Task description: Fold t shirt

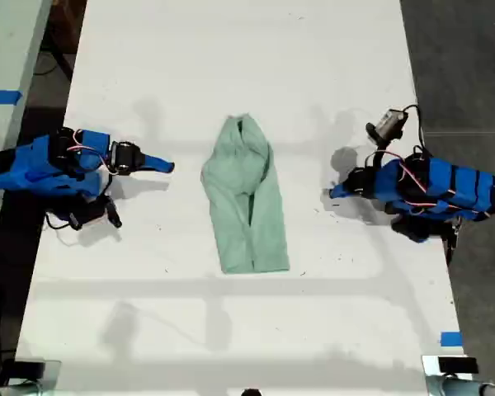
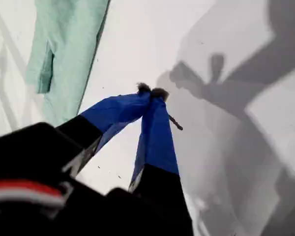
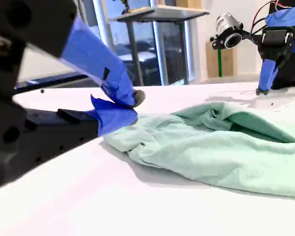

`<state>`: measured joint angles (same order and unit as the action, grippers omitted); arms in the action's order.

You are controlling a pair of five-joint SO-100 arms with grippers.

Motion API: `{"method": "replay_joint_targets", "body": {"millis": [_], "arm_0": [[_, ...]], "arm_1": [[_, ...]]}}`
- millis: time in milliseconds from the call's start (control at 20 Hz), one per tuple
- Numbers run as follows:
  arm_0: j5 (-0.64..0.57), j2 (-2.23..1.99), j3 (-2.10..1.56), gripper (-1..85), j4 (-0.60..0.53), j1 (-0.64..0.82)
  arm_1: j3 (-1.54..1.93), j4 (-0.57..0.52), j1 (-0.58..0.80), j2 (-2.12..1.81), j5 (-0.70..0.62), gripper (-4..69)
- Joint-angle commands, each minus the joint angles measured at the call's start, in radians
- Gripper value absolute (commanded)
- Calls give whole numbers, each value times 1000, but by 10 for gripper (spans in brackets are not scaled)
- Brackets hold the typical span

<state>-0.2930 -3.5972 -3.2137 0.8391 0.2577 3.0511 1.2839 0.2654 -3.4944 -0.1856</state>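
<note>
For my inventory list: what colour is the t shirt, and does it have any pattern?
The t shirt is plain pale mint green, no pattern; the exterior view shows it best.

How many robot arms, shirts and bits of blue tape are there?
Robot arms: 2, first arm and second arm
T shirt: 1, pale green
Blue tape pieces: 2, one at the exterior view's left edge, one at its lower right
Total: 5
</note>
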Motion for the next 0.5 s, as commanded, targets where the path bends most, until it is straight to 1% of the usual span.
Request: {"method": "replay_joint_targets", "body": {"millis": [0, 100, 250, 350, 400, 450], "arm_0": [[34, -8, -8, -1, 15, 21], [40, -8, -8, -1, 17, 21], [43, -8, -8, -1, 17, 18], [77, -5, -11, -1, 14, 32], [83, 48, 15, -1, 8, 87], [121, 212, 118, -1, 0, 67]], "arm_1": [[28, -5, -71, -14, 63, -20], [14, 2, -84, -14, 143, -20], [14, -3, -86, -14, 137, -20], [-12, -12, -71, -9, 175, -19], [-28, -25, -17, 21, 117, -21], [-87, -55, -15, 143, 95, -21]]}}
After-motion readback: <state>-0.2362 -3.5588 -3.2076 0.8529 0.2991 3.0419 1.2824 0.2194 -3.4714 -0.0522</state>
